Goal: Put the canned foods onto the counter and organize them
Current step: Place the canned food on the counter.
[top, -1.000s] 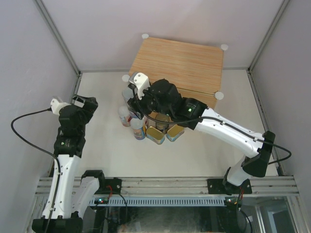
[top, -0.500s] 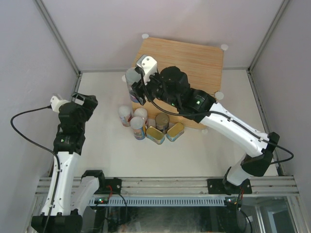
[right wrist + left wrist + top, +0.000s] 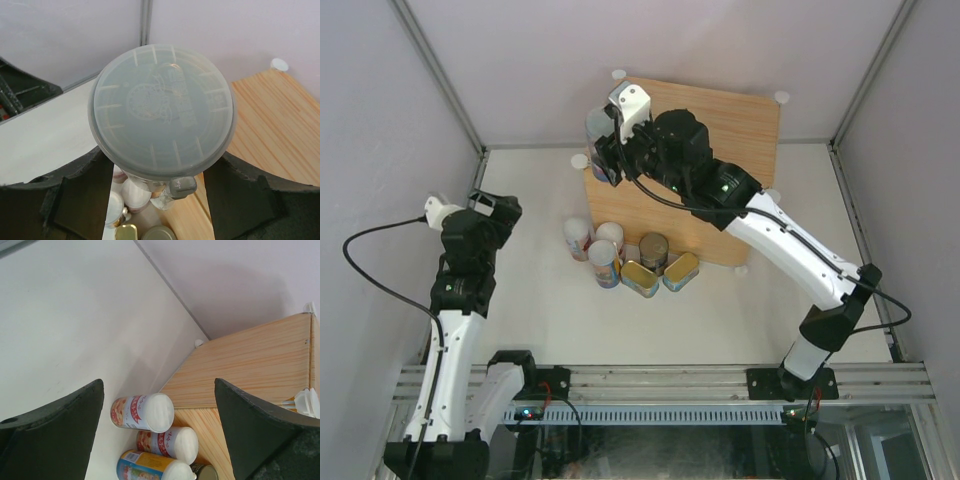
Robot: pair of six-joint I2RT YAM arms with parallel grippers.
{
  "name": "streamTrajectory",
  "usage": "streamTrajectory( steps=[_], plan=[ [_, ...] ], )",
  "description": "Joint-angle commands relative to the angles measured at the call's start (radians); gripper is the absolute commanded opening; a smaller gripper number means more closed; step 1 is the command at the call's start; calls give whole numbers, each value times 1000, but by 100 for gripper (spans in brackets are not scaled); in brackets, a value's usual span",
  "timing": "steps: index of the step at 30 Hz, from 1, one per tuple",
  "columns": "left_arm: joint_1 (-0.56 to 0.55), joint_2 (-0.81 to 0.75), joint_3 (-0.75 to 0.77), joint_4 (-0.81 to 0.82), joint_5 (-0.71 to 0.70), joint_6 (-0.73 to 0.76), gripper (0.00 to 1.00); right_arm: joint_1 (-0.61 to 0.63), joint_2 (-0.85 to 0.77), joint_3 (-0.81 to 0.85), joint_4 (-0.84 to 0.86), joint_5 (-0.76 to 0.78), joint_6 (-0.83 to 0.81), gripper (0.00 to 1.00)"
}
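I am clamping my right jaws on one tall can point(image 3: 162, 107), pressing its body from both sides just under the lid, so that it is hanging upright and I can set it down flat without tipping it. I am carrying it high over the left edge of the counter point(image 3: 720, 130); whether it is fully over the wooden top I cannot tell. Its lid is looking pale grey and slightly see-through, with moulded ribs and a round emblem, and the lid is hiding its label from me. My left jaws are standing wide apart with nothing between them, waiting well apart from the work. The rest are sitting on the surface point(image 3: 520, 300) just before the counter: three white-lidded cans point(image 3: 610, 236), a dark can point(image 3: 653, 250) and two gold tins point(image 3: 640, 278).
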Motion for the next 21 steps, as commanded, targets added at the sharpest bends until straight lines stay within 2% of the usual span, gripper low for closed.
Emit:
streamTrajectory(
  steps=[1, 15, 21],
  plan=[
    [0, 11, 79, 49, 6, 27, 95, -29, -1, 137, 167, 3, -22, 0],
    [-2, 40, 64, 107, 2, 22, 95, -142, 184, 388, 88, -41, 18, 0],
    [-3, 50, 25, 218, 34, 13, 95, -167, 236, 425, 71, -49, 28, 0]
  ],
)
